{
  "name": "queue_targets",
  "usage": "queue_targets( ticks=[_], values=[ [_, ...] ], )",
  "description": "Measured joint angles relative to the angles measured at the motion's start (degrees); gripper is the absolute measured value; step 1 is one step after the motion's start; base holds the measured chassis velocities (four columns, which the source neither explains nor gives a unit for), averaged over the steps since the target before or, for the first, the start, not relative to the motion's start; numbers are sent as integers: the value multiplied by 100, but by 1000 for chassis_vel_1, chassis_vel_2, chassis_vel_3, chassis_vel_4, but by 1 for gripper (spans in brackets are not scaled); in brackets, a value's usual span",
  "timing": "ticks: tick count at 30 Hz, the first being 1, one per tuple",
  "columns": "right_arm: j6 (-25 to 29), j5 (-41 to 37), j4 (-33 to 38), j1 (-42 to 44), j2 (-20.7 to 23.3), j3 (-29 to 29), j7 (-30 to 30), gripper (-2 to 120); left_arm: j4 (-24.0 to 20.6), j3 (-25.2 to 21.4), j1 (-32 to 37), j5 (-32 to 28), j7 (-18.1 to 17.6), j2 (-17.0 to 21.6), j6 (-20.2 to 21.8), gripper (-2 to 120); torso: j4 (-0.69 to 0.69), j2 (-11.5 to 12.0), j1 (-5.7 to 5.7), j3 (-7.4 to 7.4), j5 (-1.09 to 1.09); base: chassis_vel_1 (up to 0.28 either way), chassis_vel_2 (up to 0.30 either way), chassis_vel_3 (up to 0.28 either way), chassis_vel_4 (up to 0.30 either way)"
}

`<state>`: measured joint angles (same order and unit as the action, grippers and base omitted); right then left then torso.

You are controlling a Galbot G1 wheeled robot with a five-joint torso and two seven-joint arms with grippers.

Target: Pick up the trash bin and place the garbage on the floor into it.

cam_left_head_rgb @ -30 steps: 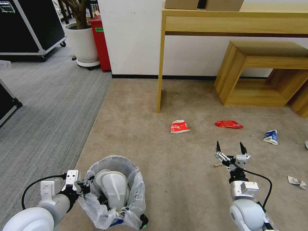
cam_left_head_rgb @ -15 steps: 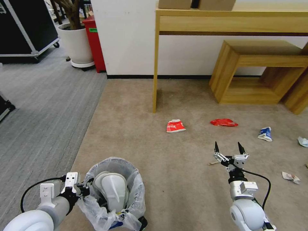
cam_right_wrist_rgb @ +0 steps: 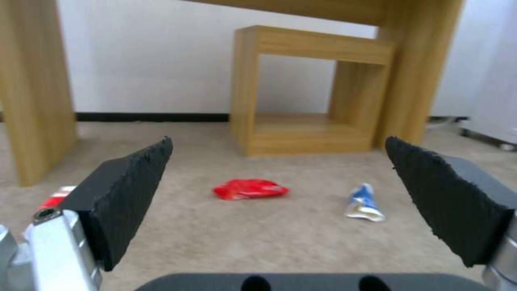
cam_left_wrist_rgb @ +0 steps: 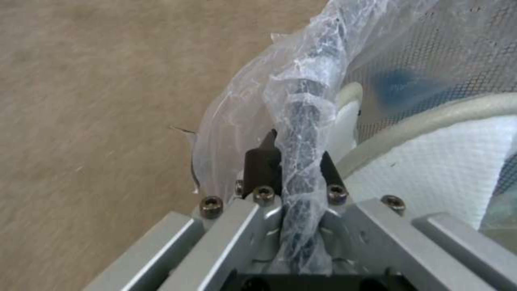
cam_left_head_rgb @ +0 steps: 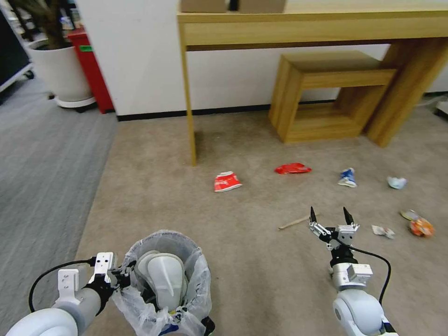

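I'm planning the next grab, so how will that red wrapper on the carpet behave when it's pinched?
The red wrapper looks crumpled and thin, so probably floppy and very light. Its glossy surface may slip between pads. It lies low on the carpet, so the open right gripper would likely need a low pinch.

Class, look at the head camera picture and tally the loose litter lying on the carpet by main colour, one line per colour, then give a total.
Red or red-white: 2 (crushed cup, red wrapper)
Blue-white: 1 (carton)
Pale or white: 2 (crumpled paper, small scrap)
Orange: 1 (orange wrapper)
Wood: 1 (wooden stick)
Total: 7
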<state>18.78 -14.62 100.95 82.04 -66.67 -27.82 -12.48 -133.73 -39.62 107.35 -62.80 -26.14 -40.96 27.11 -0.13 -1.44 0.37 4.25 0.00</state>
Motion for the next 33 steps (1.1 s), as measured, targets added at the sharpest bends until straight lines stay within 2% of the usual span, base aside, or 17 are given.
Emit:
queue_targets(
  ticks=[5,11,27,33],
  values=[
    [43,-12,0,8,47,-5,4,100,-27,9,25,-44,-23,-51,-20,0,-3,0,0,0,0,-88,-98,-92,-88],
    [209,-50,-8,-2,71,27,51,100,-60,13,70,-83,-50,-85,-53,0,2,0,0,0,0,-17,-22,-31,-12],
    [122,-15,30,2,92,11,175,100,-126,-38,165,-78,-99,-100,-68,0,1,0,0,0,0,0,0,0,0],
    [424,67,-116,-26,16,62,249,100,-131,-6,193,-2,-92,-143,-66,0,1,0,0,0,0,0,0,0,0]
  ],
)
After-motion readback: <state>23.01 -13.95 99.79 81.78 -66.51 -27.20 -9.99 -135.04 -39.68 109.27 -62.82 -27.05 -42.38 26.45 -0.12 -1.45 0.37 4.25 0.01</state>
